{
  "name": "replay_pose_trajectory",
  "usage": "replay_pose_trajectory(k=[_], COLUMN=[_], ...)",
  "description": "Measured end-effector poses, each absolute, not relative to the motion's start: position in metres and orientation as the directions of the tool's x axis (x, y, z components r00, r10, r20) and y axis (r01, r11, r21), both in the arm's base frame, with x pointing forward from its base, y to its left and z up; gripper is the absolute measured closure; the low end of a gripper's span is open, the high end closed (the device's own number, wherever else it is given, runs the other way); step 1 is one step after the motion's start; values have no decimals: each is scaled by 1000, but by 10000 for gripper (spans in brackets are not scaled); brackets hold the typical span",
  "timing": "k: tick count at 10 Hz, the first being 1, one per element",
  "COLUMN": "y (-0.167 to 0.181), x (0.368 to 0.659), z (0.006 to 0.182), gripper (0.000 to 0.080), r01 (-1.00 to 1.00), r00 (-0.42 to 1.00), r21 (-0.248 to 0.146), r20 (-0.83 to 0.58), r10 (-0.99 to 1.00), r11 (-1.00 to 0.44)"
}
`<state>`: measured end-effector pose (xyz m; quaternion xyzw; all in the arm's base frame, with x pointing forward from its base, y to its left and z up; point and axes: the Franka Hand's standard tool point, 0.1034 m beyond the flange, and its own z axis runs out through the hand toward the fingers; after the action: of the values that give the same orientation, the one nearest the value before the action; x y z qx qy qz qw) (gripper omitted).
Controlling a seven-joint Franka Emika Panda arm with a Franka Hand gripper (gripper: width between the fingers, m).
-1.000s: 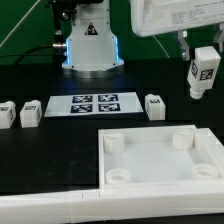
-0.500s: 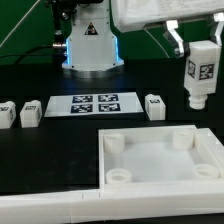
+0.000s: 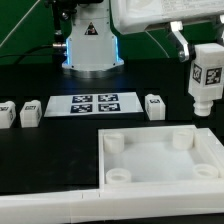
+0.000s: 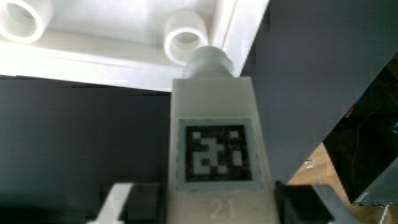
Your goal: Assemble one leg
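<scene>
My gripper is shut on a leg, a white cuboid block with a black-and-white tag, held upright in the air above the near right corner of the large white panel. In the wrist view the leg runs out from between my fingers, its narrow pin end toward a round corner socket of the panel. Three more legs stand on the table: one beside the marker board and two at the exterior view's left.
The marker board lies flat on the black table behind the panel. The robot base stands at the back. A white ledge runs along the front edge.
My gripper has moved with the leg a little toward the exterior view's right and higher, closer to the panel's near right corner.
</scene>
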<state>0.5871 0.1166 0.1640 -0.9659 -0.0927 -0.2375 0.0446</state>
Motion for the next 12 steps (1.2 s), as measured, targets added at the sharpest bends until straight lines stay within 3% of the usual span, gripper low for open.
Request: replay_pose_trajectory(k=[3, 5, 7, 12], y=[102, 97, 102, 118], x=[623, 638, 632, 623], z=[162, 145, 124, 102], gripper=[508, 508, 508, 508], r01=[215, 213, 216, 240], r00=[866, 872, 881, 879], r21=[-26, -30, -38, -40], r20=[468, 456, 438, 432], r10=[178, 177, 178, 200], r11=[-976, -977, -976, -970])
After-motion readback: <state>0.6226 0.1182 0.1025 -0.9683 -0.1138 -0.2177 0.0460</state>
